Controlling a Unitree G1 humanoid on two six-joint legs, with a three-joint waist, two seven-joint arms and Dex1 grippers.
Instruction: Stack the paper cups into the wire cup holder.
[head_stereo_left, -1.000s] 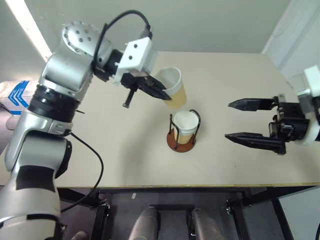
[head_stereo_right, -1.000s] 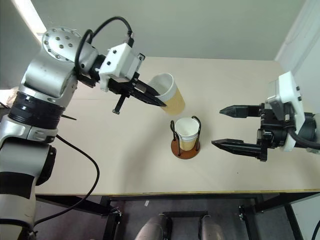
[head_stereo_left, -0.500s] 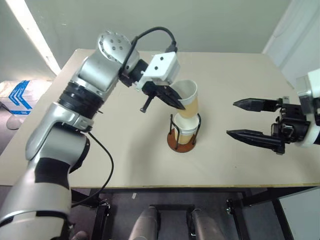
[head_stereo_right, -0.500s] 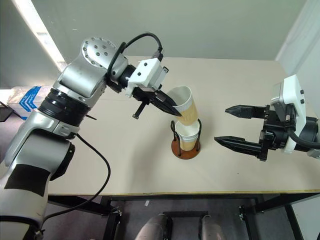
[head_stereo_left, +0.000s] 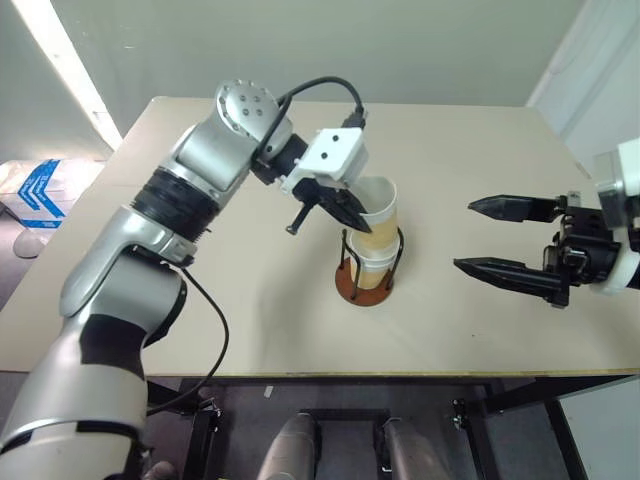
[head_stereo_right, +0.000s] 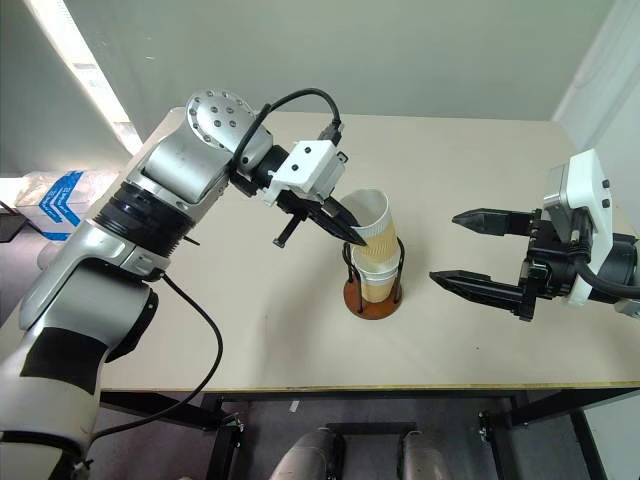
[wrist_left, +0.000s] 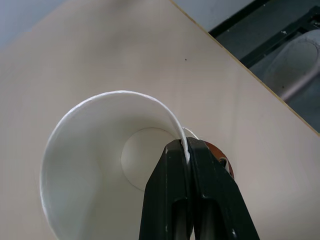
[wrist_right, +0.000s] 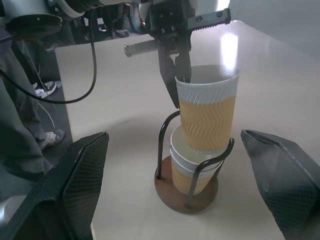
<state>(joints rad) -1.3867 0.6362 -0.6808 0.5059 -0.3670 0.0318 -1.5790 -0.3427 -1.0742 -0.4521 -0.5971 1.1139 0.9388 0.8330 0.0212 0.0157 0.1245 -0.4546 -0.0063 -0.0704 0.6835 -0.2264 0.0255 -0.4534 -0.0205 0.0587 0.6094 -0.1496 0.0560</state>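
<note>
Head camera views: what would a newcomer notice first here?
Near the table's middle, the left gripper pinches the rim of a paper cup, its base partly inside the cup already in the wire cup holder. To the right, the right gripper hangs with jaws wide open, holding nothing.

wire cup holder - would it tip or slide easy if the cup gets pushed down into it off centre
Probably light: the wire cup holder is just thin wire loops on a small disc base, so it may slide on the smooth table. The cup pinched by its rim in the left hand stands tall and tilted, so sideways pressure could tip it.
</note>
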